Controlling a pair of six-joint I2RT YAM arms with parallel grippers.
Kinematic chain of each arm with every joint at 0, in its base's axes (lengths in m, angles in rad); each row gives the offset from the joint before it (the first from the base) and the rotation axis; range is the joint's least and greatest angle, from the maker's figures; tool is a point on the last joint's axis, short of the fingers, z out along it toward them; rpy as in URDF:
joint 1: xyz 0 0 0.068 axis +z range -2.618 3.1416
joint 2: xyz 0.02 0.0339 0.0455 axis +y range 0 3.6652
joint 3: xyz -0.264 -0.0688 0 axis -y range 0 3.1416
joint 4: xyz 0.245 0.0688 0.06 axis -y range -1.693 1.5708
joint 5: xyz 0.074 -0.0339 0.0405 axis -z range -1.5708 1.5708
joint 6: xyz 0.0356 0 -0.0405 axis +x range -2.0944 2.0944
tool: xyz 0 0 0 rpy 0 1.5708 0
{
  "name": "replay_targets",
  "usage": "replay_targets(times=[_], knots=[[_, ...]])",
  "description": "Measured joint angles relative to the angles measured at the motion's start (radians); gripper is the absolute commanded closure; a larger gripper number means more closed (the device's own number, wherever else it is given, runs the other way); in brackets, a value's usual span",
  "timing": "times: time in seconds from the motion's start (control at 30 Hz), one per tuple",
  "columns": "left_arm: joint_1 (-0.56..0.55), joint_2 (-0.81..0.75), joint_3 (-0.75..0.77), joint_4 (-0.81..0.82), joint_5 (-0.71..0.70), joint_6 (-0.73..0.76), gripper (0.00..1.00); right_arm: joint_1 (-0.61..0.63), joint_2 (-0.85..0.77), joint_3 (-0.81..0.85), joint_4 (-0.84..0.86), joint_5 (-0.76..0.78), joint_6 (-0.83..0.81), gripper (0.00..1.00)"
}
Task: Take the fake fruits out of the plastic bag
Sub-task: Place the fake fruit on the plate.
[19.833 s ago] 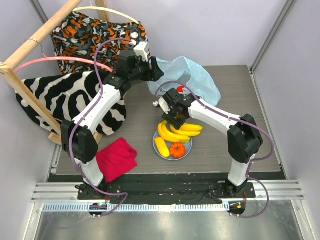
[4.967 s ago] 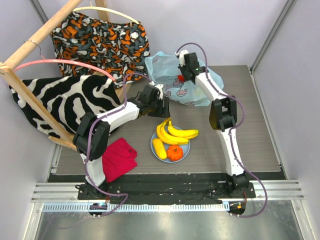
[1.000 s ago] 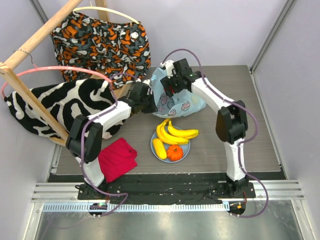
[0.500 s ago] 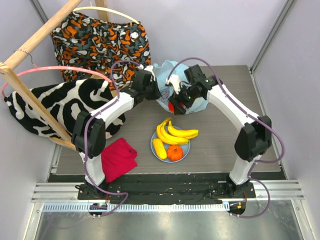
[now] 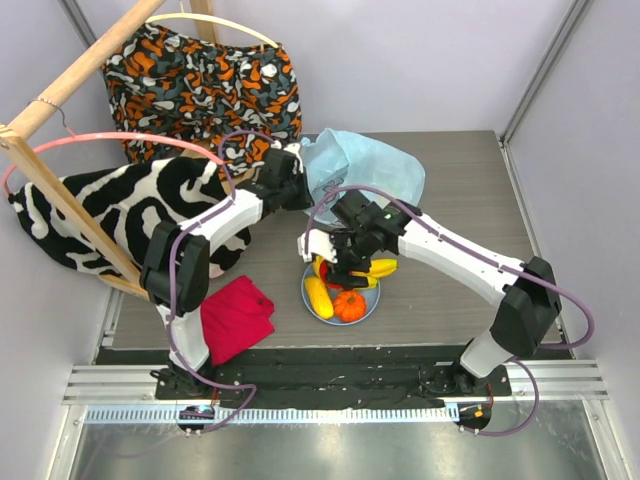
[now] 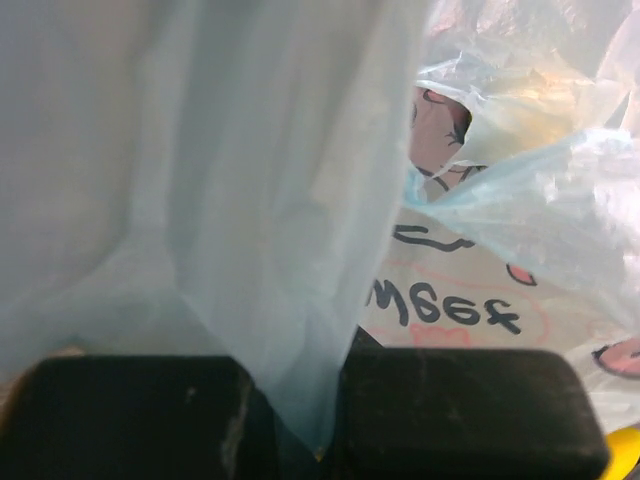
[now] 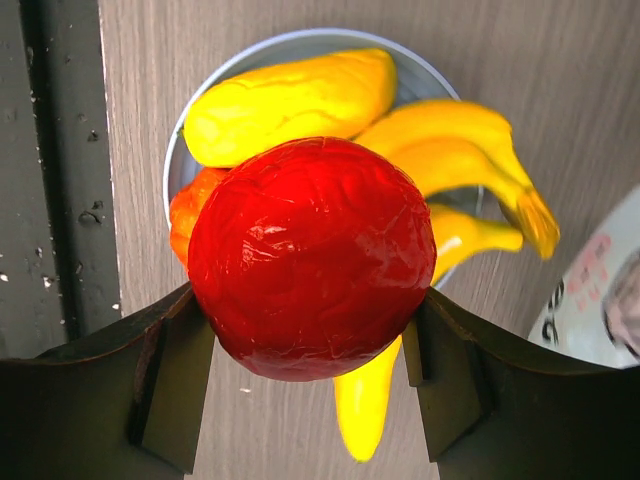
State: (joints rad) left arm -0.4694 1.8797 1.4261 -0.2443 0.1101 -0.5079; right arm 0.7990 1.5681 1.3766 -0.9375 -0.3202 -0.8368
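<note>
Swung the right pincer (image 7: 312, 320) off the plastic bag (image 5: 372, 168) in the last half second and brought it toward the near edge, to above the plate (image 5: 373, 304). Kept the left pincer (image 6: 298, 425) at the bag's left rim.

Nearest, by the front edge of the surface (image 5: 470, 230) and left of centre: a red cloth (image 5: 235, 315), lying flat. Just beyond it to the right, the plate, carrying the oblong yellow piece (image 5: 322, 295) on its left, the ribbed orange one (image 5: 353, 303) at the near rim and the yellow banana bunch (image 5: 380, 267) across the far side, with tips reaching past the rim. Over these, the right pincer, fingers spread just as wide as the red round one (image 7: 310, 255) and pressed against both its sides. Bare boards from the plate's right out to the right edge of the surface, and a narrower strip between plate and bag.

Farther back, the bag, slumped on the surface near the far edge. At its left rim, the left pincer closed almost fully, a fold of blue film nipped between the two black pads, with printed letters beyond in the left wrist view.

Crowding the left side: a zebra-striped cloth (image 5: 110, 210) under a wooden frame (image 5: 60, 88), and a patterned orange cloth (image 5: 200, 70) in the far corner. Little room for moving there.
</note>
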Motion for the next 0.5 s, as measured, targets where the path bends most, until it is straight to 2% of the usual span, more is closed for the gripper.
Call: replay_targets(times=[0.5], knots=[[0.024, -0.134, -0.102, 0.011, 0.005, 0.048, 1.00, 0.124, 0.143, 0.001, 0.016, 0.082, -0.116, 0.64]])
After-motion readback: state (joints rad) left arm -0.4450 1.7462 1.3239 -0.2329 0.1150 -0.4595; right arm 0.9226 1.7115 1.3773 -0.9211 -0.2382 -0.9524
